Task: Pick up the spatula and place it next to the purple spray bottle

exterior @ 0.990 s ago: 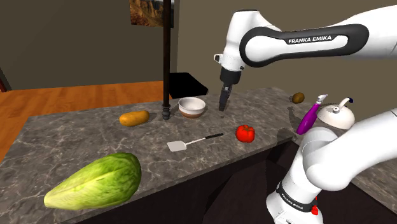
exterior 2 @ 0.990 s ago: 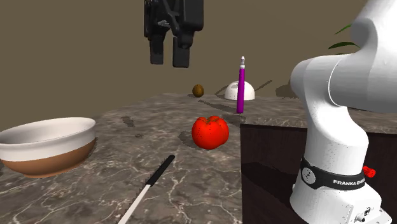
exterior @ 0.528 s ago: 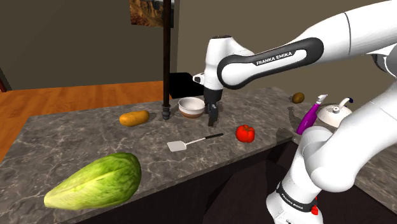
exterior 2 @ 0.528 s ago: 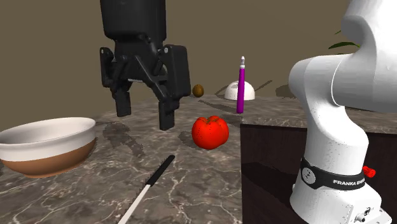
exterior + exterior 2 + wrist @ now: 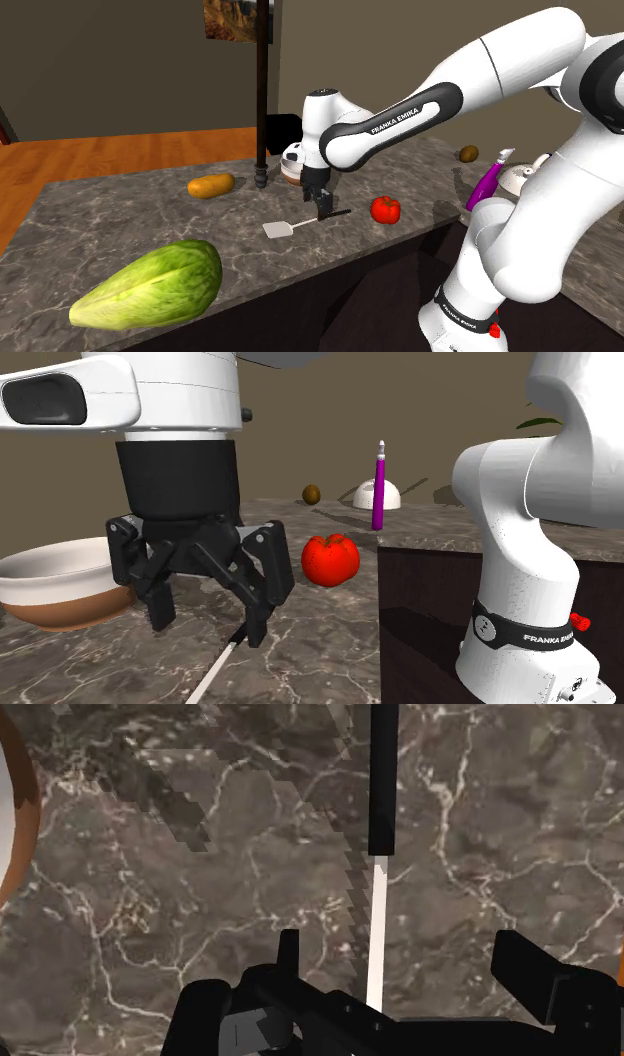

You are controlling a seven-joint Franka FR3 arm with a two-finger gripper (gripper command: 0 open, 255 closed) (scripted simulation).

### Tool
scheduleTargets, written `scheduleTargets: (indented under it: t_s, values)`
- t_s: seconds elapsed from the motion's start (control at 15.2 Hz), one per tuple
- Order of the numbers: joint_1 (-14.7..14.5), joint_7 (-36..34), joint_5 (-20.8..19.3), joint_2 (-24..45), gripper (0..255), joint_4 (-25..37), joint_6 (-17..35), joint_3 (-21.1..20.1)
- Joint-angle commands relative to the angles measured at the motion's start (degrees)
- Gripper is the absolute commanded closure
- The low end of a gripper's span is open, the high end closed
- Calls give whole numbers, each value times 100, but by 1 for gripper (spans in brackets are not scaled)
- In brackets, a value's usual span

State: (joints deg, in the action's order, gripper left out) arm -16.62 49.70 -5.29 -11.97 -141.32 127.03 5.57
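The spatula [image 5: 280, 228] lies flat on the marble counter, pale blade toward the shoulder view's left, dark handle end [image 5: 383, 779] pointing at the tomato. My gripper [image 5: 322, 207] hangs open just above the handle's middle, touching nothing. In the wrist view the white shaft [image 5: 376, 934] runs between the two fingertips [image 5: 288, 949], nearer one of them. In the second exterior view the open gripper [image 5: 208, 617] straddles the shaft [image 5: 225, 662]. The purple spray bottle [image 5: 485, 185] stands upright near the counter's right end, far from the gripper, and is also seen as a purple spray bottle [image 5: 378, 487] behind the tomato.
A red tomato [image 5: 385, 209] sits just beyond the handle tip. A white and brown bowl [image 5: 60, 587] stands close behind the gripper. A potato [image 5: 211, 185], a big lettuce [image 5: 150, 285], a kiwi [image 5: 468, 153], a dark pole [image 5: 262, 90] and a white lidded pot [image 5: 525, 180] share the counter.
The arm has swung toward the shoulder view's left and dropped from above the bowl's right side down to just over the spatula handle. The fingers stayed open. Nothing on the counter moved.
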Motion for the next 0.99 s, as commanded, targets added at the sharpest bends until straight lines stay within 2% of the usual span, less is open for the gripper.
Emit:
scheduleTargets:
  t_s: [0.0, 0.26, 0.73, 0.79, 0.92]
  values:
    - [-2, 31, -4, 98, 0, -85, 183, 8]
    - [6, 32, -11, 273, 0, -218, 490, 23]
    - [6, 32, -11, 274, 0, -216, 489, 23]
    - [6, 32, -11, 274, 255, -216, 489, 23]
    - [6, 32, -11, 274, 255, -216, 489, 23]
